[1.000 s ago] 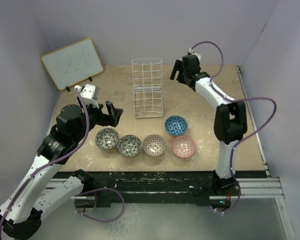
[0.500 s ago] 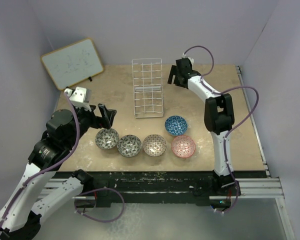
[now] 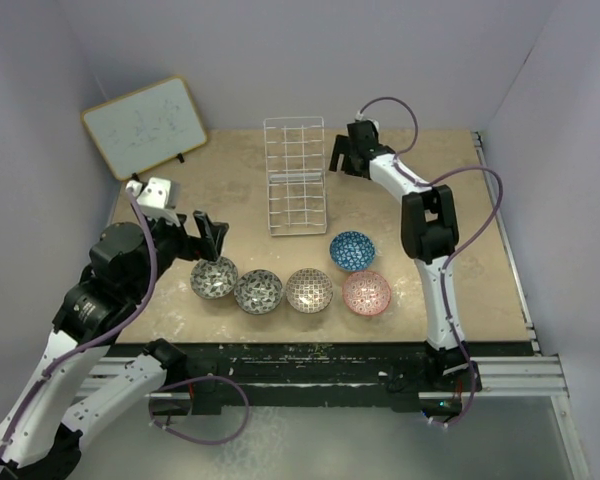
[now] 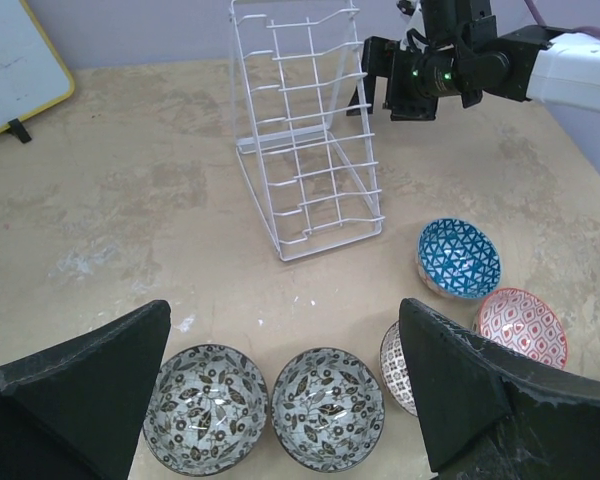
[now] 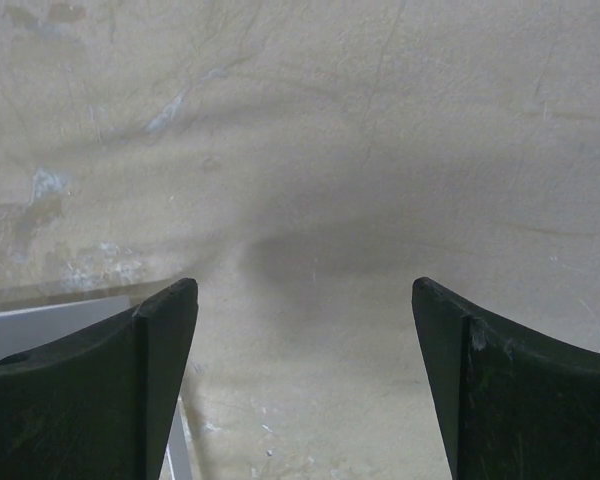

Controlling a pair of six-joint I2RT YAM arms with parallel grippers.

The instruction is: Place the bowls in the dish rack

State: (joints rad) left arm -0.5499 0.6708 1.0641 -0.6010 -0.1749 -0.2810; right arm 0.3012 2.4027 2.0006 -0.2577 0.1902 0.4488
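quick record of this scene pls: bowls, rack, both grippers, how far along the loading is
bowls: five, all on the table
front row, left to right: grey-black bowl, second grey-black bowl, beige-brown bowl, pink-red bowl
behind the row: blue bowl
dish rack: upright, empty
left gripper: open, empty, near the grey-black bowls
right gripper: open, empty, right of the rack
progress: no bowl loaded

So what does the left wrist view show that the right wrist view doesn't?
Left wrist only: the dish rack, five bowls in front of it, a whiteboard corner and the right arm beside the rack. Right wrist only: a white strip at lower left, too cropped to identify. Both: bare table framed by that camera's own open, empty jaws.
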